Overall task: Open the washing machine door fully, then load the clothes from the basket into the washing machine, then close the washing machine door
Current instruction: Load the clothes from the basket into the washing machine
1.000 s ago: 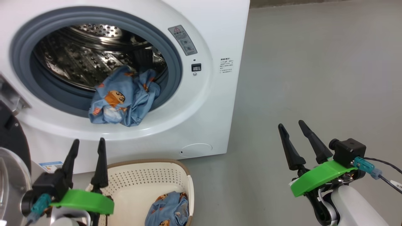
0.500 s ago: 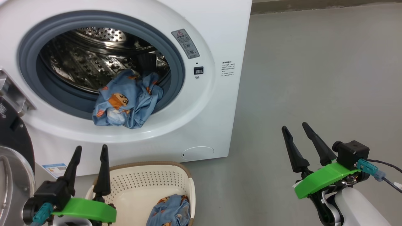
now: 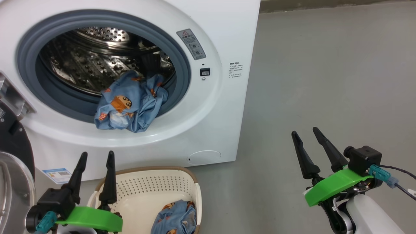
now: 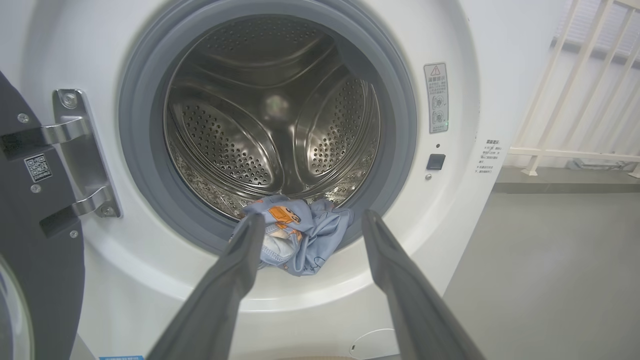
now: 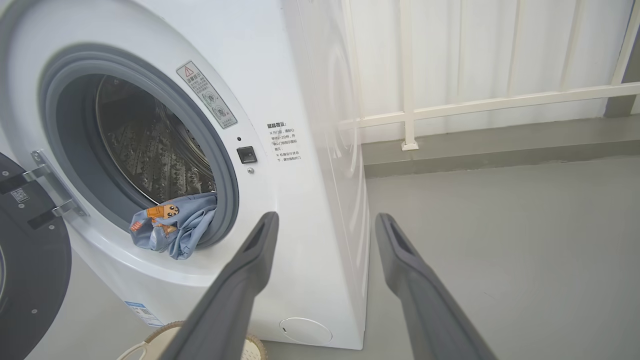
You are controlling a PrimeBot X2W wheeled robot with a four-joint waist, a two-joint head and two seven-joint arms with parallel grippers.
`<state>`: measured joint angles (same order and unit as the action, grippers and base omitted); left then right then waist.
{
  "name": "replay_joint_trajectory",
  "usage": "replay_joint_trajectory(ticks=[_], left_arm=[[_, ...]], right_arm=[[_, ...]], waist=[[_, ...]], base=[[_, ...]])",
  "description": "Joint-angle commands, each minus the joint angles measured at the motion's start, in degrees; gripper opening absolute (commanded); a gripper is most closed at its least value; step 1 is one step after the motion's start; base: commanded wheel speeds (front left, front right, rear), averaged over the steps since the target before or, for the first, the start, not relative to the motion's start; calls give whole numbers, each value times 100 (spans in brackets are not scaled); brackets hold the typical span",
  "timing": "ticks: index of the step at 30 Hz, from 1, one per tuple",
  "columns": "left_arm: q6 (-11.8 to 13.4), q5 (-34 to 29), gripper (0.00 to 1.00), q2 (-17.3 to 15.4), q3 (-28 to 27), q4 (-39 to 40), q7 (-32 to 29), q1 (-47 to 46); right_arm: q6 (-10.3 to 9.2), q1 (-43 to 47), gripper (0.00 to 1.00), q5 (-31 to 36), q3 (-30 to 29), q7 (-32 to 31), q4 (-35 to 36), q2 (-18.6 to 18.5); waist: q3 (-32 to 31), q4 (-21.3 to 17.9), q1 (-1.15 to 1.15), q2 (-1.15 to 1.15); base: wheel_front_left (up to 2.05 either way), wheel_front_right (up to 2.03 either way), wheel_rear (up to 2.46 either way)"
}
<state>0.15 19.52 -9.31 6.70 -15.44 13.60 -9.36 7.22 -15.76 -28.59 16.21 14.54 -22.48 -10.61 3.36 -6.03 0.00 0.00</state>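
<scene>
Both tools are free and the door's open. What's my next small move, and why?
Probably lower the left tool into the basket onto the blue garment left there: it is open, empty and nearest. The other garment hangs over the grey door seal, so it will need pushing in before closing.

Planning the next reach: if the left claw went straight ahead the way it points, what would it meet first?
Probably the blue bear-print garment draped over the grey gasket; the open left claw frames it, though depth is unclear.
</scene>
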Motion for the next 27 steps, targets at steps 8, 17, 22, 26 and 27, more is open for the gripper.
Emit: replay_joint_trajectory(ticks=[8,17,22,26,27], left_arm=[[67,97,100,-80,-165,118,19,-129],[-25,222,100,-93,-96,-130,-192,-359],[-153,301,100,-87,-11,-580,-359,-770],[-260,330,100,-96,40,-1110,-381,-1214],[-277,331,100,-103,45,-1254,-369,-1340]], right_arm=[[26,-62,100,61,75,46,106,-21],[26,-127,100,73,98,46,121,-23],[26,-189,100,92,145,46,148,-18],[26,-286,100,147,185,46,174,-16],[26,-313,100,180,205,46,178,-15]], waist=[[42,-17,0,0],[150,-67,0,0],[320,-137,0,0],[534,-224,0,0],[593,-248,0,0]], base=[[0,0,0],[0,0,0],[0,0,0],[0,0,0],[0,0,0]])
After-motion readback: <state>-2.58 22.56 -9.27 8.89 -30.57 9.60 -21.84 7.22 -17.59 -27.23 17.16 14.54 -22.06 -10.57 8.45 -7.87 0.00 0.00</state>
